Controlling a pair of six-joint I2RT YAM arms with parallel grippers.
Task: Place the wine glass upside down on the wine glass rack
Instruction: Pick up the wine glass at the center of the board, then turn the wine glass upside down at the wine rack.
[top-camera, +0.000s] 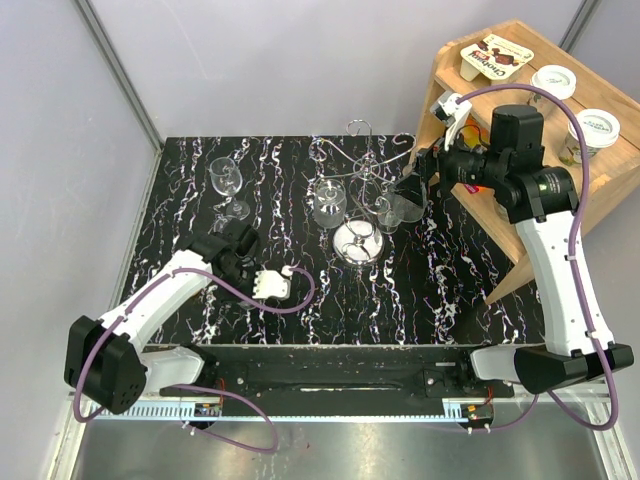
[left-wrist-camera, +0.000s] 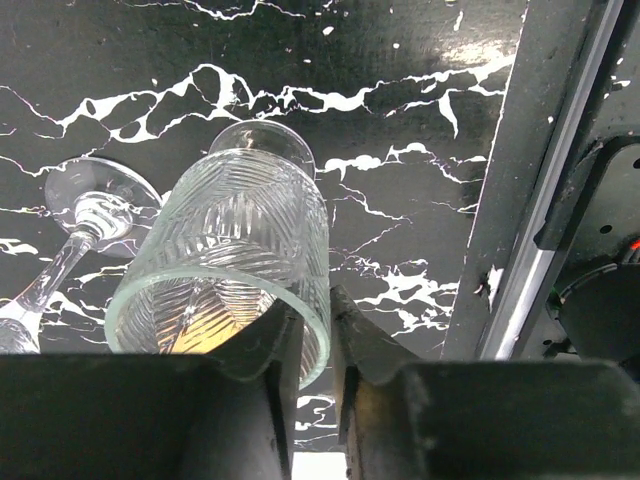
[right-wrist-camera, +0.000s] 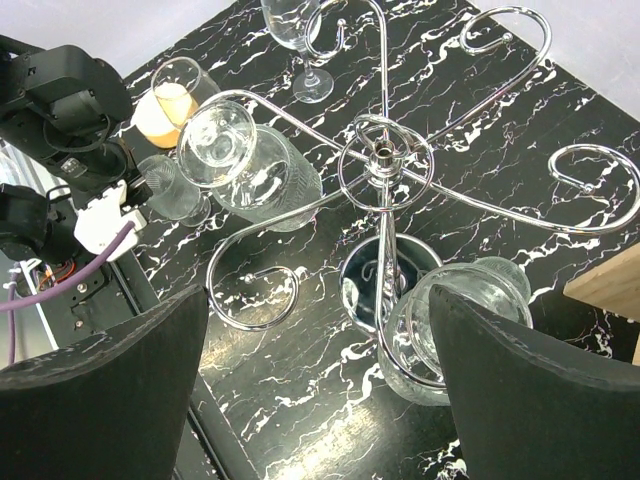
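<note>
Cut-glass wine glass (left-wrist-camera: 235, 240) sits on the black marbled table (left-wrist-camera: 400, 100), left of the wine glass rack (top-camera: 365, 165), its rim wall pinched between the jaws of the left gripper (left-wrist-camera: 315, 312), one finger inside. Farther off, the right gripper (right-wrist-camera: 318, 330) hovers above the rack's curled arms, jaws wide apart
</note>
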